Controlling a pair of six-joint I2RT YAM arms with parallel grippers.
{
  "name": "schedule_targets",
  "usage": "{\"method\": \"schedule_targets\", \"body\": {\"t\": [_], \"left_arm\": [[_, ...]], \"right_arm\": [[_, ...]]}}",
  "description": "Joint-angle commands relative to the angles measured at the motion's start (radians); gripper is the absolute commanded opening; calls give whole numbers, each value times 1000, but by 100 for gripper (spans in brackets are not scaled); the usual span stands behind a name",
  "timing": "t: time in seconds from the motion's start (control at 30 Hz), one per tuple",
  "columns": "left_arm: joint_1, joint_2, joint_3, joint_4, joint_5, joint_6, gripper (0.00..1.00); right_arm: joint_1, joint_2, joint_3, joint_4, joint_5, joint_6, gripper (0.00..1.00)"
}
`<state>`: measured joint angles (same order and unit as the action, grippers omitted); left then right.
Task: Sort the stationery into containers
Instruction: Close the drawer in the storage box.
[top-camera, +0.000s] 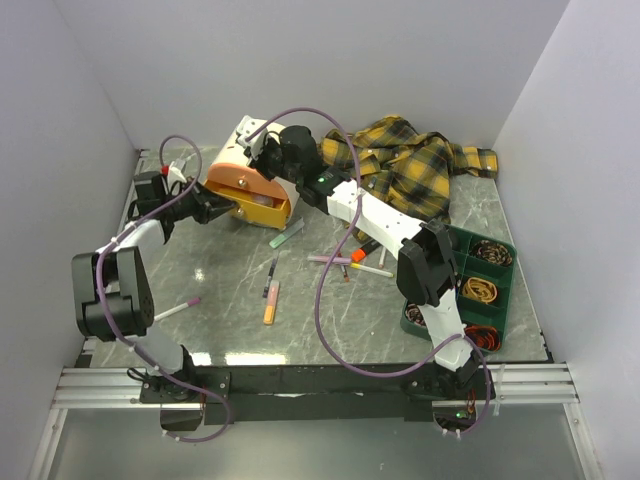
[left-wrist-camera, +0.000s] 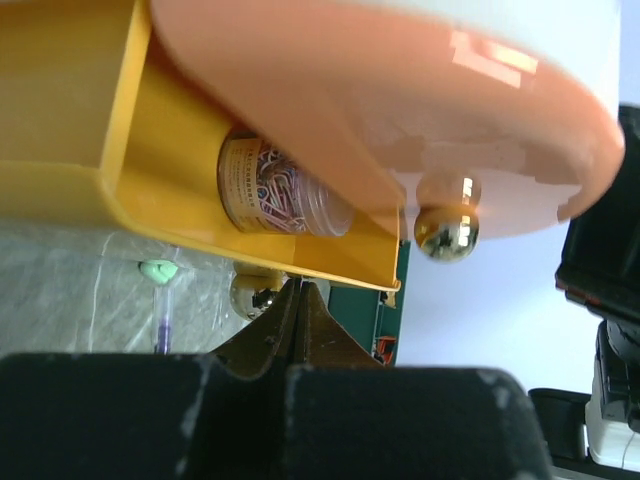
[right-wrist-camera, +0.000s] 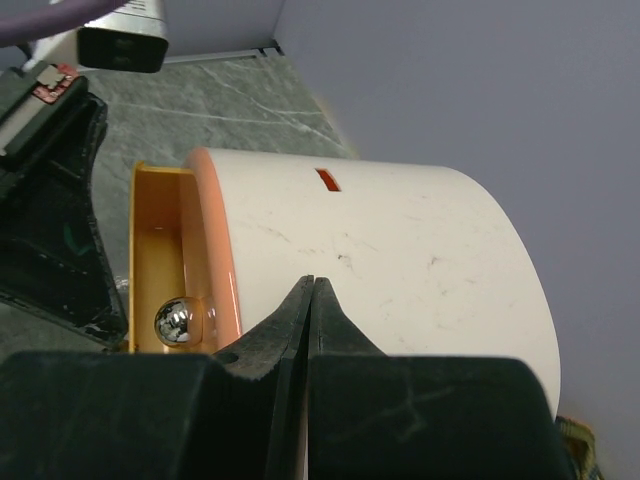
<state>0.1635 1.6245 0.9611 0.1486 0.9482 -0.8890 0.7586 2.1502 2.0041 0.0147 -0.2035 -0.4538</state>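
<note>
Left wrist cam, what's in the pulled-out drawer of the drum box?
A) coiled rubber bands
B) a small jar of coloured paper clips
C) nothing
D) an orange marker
B: the left wrist view shows a small clear jar full of coloured paper clips lying on its side in the open yellow drawer.

We saw black joints and white links on the left arm (top-camera: 112, 285) and right arm (top-camera: 385, 222). Purple cables (top-camera: 320, 300) looped along both.
</note>
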Motion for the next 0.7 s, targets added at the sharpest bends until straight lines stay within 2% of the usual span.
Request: {"method": "schedule_targets", "body": {"t": [0.0, 0.67], "left_arm": [[-10, 40, 85, 68, -2, 2, 1], [-36, 149, 168, 109, 11, -13, 1]], "right_arm": [[-1, 43, 5, -36, -10, 20, 0], [-1, 62, 10, -36, -2, 20, 0]]}}
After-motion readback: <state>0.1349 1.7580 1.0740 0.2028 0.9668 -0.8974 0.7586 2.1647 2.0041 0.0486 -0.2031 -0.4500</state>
